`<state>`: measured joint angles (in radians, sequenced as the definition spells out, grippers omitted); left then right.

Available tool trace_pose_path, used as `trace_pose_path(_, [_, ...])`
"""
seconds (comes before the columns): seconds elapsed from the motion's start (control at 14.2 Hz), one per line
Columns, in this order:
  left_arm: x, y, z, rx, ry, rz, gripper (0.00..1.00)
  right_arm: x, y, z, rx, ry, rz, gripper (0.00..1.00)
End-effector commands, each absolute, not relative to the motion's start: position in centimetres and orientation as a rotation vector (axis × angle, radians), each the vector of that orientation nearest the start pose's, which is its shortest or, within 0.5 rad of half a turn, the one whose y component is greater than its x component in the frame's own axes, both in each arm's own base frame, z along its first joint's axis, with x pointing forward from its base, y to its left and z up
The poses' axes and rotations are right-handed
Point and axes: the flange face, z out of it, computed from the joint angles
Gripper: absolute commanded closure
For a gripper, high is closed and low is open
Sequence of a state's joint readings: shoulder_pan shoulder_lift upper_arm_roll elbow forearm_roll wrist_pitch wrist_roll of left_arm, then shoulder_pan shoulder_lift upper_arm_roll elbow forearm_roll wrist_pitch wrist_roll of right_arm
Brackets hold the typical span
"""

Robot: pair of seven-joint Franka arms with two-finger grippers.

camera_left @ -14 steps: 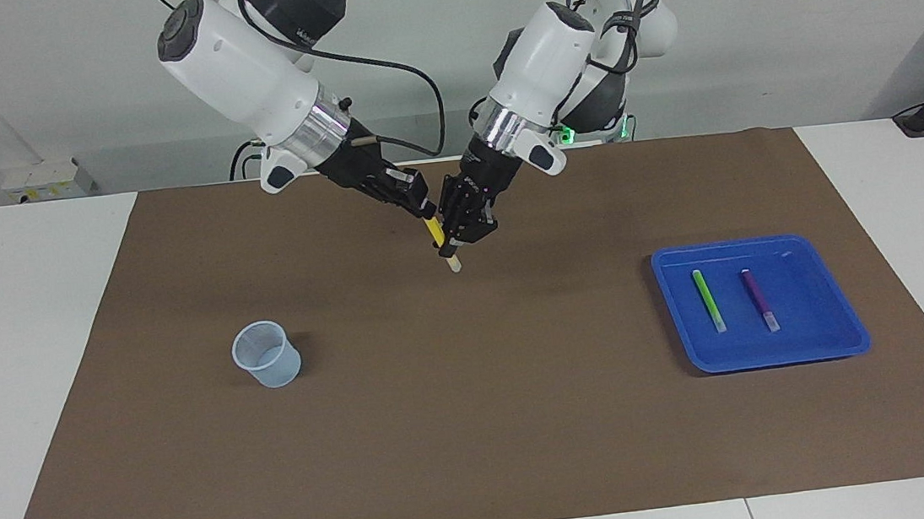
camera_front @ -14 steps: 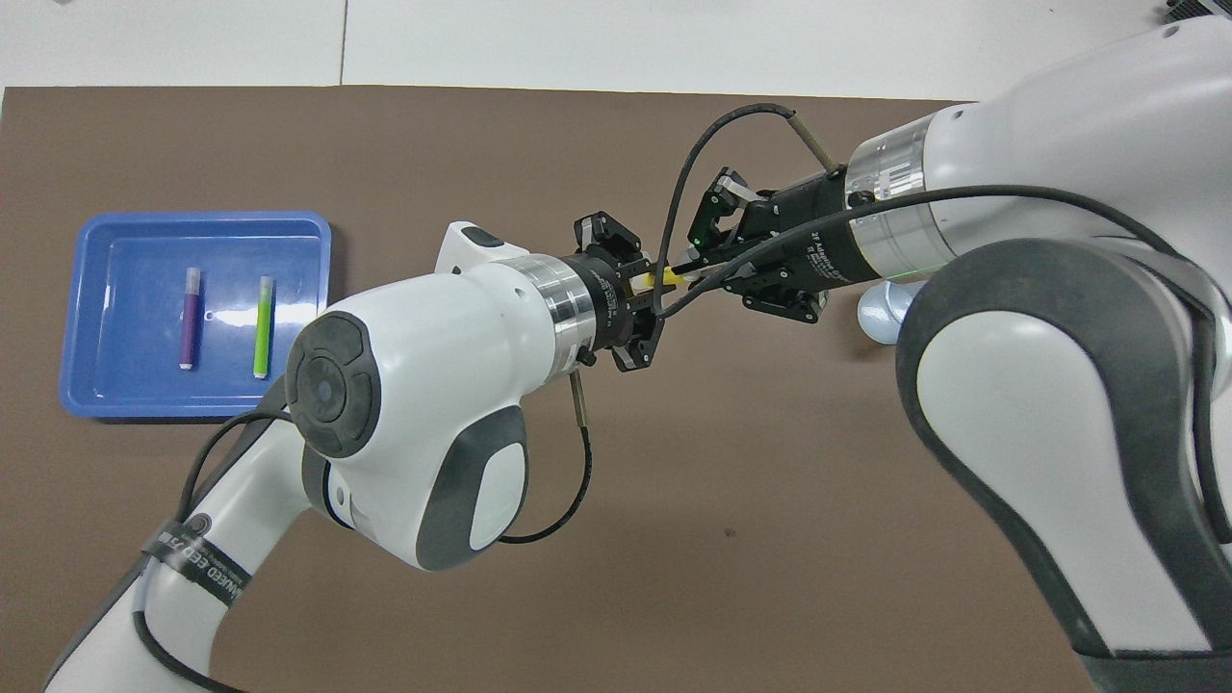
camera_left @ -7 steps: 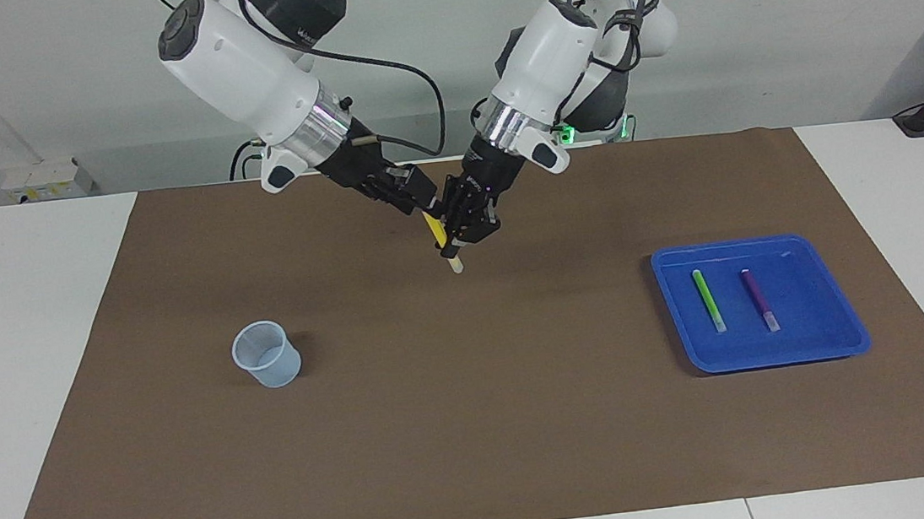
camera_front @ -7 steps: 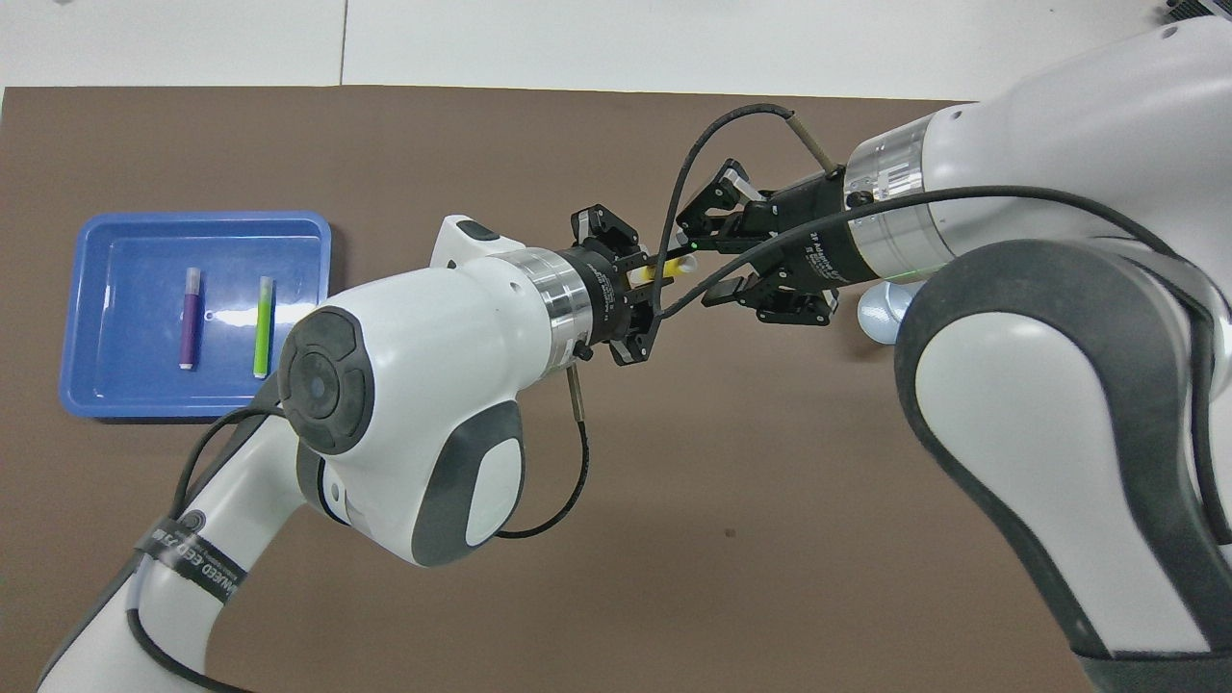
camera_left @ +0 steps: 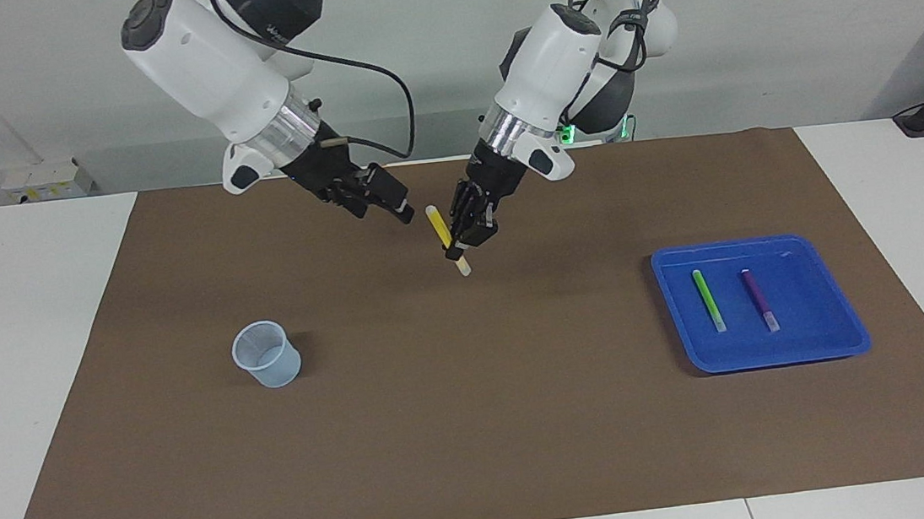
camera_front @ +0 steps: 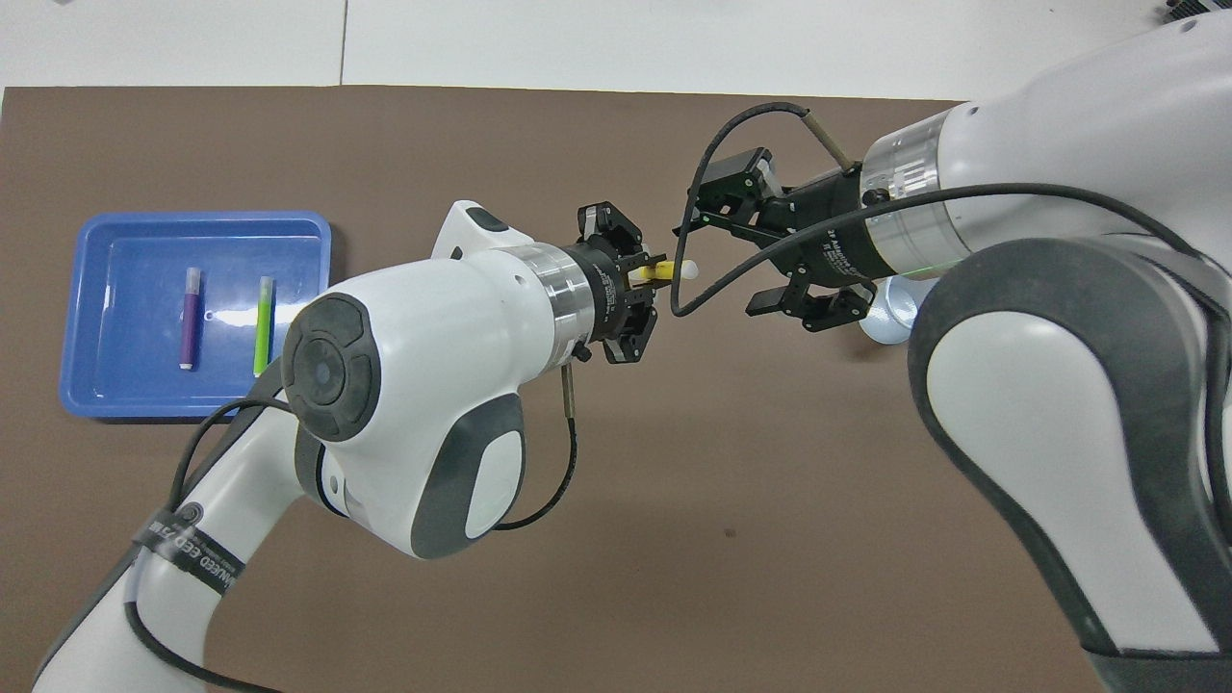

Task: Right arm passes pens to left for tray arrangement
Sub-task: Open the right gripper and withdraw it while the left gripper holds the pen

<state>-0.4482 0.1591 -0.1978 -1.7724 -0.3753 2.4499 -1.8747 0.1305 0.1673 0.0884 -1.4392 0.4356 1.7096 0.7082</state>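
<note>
Where tray (camera_left: 847, 341) sits, green pen (camera_left: 708, 301), purple pen (camera_left: 758, 300) inside

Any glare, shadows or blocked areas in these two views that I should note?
Overhead view: a white glare streak on the tray floor between the purple pen and the green pen; the arms hide most of the cup. Facing view: even light, soft shadow beside the cup, nothing blocked.

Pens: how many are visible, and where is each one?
3. The green pen and purple pen lie in the tray; the yellow pen is held by the left end effector.
</note>
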Motion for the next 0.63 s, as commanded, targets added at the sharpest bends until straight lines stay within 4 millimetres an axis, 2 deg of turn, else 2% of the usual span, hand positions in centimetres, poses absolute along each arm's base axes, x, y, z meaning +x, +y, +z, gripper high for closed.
trace_pose_path(0.0, [52.9,-36.3,52.7,2.054,1.619,-0.196,1.00,59.0,10.9,62.6,-2.728,0.527,0.094,0.00])
trace_pose_path(0.28, [54.5,-30.6,51.7,2.267,1.506,-0.210,1.00,58.8,3.4,61.7,-2.990,0.217,0.033,0.00])
trace_pose_path(0.42, [55.6,-27.7,51.5,2.302,1.482,-0.203,1.00,58.7,-0.3,61.7,-3.035,0.216,0.021,0.00])
trace_pose_path(0.56, [56.6,-25.0,51.3,2.334,1.452,-0.191,1.00,58.0,-2.2,61.5,-3.060,0.252,0.050,0.00])
